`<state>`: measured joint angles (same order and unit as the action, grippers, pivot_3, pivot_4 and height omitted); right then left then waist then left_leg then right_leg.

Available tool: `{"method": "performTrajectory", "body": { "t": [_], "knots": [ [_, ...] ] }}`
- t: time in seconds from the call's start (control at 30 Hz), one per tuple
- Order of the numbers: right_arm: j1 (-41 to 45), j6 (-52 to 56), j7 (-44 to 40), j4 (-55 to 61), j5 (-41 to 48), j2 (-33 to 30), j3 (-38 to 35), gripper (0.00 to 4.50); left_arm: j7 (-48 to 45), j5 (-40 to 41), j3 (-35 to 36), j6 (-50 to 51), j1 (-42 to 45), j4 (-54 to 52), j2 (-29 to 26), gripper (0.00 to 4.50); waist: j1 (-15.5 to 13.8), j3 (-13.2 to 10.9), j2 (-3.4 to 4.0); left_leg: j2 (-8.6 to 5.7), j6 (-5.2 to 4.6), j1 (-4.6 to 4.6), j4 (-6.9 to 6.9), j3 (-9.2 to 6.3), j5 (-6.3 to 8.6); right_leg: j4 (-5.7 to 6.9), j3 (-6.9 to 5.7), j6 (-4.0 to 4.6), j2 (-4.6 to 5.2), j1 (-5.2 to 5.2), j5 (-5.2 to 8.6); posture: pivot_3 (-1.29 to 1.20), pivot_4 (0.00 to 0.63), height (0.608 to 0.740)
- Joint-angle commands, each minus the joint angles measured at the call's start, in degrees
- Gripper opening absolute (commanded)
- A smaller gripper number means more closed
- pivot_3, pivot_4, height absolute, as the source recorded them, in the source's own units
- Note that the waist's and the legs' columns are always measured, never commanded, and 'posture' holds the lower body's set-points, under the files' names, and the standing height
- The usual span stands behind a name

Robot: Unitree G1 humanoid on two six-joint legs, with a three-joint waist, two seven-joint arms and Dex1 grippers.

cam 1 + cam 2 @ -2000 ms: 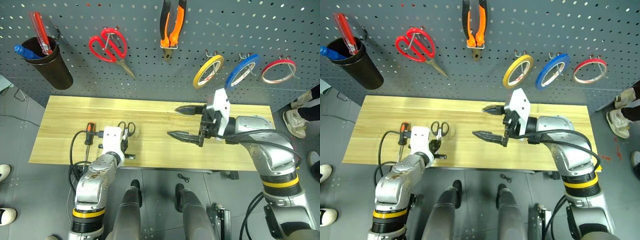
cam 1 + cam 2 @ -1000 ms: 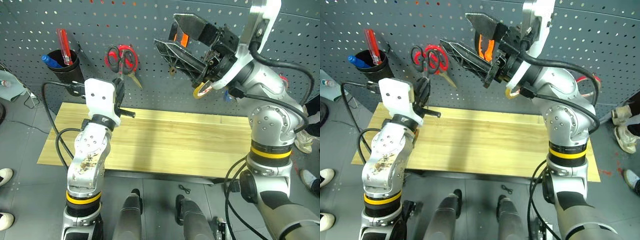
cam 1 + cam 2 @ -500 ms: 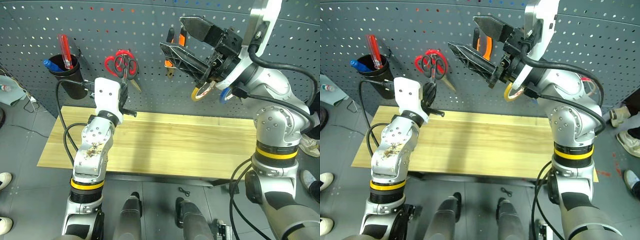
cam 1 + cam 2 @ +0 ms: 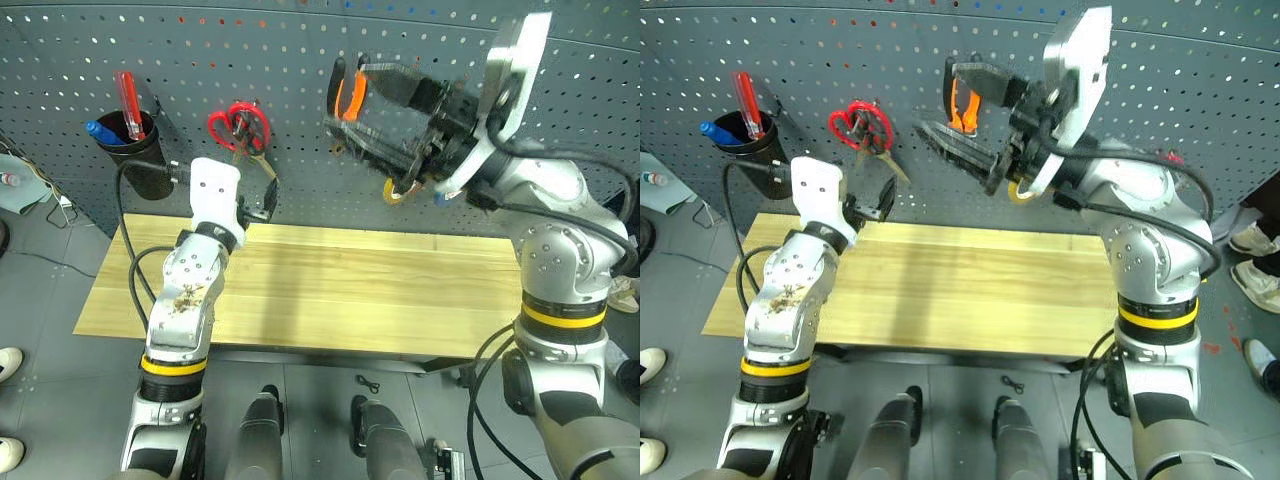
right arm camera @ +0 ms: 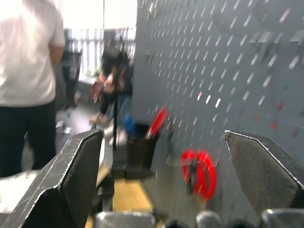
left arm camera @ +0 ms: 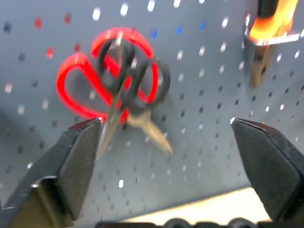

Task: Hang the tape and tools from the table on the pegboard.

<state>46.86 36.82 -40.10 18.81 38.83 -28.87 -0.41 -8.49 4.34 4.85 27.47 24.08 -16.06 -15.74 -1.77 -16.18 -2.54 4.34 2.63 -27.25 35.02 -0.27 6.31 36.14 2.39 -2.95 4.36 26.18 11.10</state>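
On the pegboard (image 4: 300,60), from the left: a dark cup (image 4: 140,160) is holding a red-handled tool (image 4: 128,95) and a blue pen (image 4: 100,131). Next to it, the small black-handled scissors (image 6: 126,95) are hanging over the larger red-handled scissors (image 6: 80,90), black loops lying across the red loops, thin blades pointing down and slightly to one side; in the left wrist view both pairs are sitting against the dark grey perforated panel.

Left pincer (image 4: 256,200) is sitting just below and beside the scissors, its two black fingers (image 6: 78,164) standing wide apart and gripping nothing. One finger tip is overlapping the black scissors' blade tip in the wrist view; whether it is touching, I cannot tell.

Further right, the pliers (image 4: 347,95) with orange-and-black handles are hanging nose down on a hook, partly hidden behind the right arm.

Right pincer (image 4: 970,115) is hovering in front of the board at pliers height, pointing toward the robot's left, fingers (image 5: 71,180) spread wide and carrying nothing.

Behind that arm, a bit of the yellow tape (image 4: 396,190) ring is showing on the board, mostly hidden.

Below, the table (image 4: 350,300) of light wood planks is lying along the board's foot.
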Motion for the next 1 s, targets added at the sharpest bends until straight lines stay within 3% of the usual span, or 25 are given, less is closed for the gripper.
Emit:
{"method": "performTrajectory", "body": {
  "t": [0.03,0.3,0.53,0.7,1.0],
  "knots": [
    [-3.51,0.00,-3.04,3.02,-3.53,-2.03,5.62,4.50,-0.41,1.96,4.29,4.81,-4.26,-3.45,-1.46,4.43,0.08,-0.04,0.02,0.00,0.00,0.00,0.01,0.00,0.00,0.04,0.00,0.00,0.00,0.01,0.00,0.11,0.292,0.740],
    [-2.81,-1.16,-4.58,0.77,-9.68,2.97,15.52,4.50,-3.96,4.38,9.73,18.33,-6.99,1.05,-9.77,4.43,0.01,-1.02,0.22,0.09,-0.22,0.23,-0.02,-0.01,-0.14,0.21,0.02,-0.01,-0.08,0.01,0.35,0.17,0.393,0.740],
    [3.18,3.36,-6.35,-1.96,-10.56,6.44,17.63,4.50,-7.28,6.48,10.00,24.42,-2.62,8.57,-13.76,4.43,-1.16,-5.17,0.24,0.12,-0.35,0.27,0.00,-0.01,-0.25,0.79,0.00,0.40,-0.07,0.18,0.62,0.18,0.484,0.740],
    [6.23,4.62,-5.73,-5.24,-11.96,8.22,17.53,4.50,-9.34,5.85,9.56,24.22,-2.46,12.56,-17.24,4.43,-1.20,-7.40,0.27,0.10,-0.36,0.11,-0.04,-0.01,-0.26,0.90,-0.01,0.31,-0.03,0.31,0.58,0.16,0.530,0.740],
    [2.79,9.32,-4.68,-0.94,-11.03,7.07,15.63,4.50,-11.31,4.57,6.67,17.75,0.95,21.28,-18.72,4.43,-1.17,-9.76,0.33,0.06,-0.35,-0.28,-0.19,-0.01,-0.26,1.05,0.00,0.34,0.00,0.81,0.55,0.15,0.565,0.740]
  ]
}}
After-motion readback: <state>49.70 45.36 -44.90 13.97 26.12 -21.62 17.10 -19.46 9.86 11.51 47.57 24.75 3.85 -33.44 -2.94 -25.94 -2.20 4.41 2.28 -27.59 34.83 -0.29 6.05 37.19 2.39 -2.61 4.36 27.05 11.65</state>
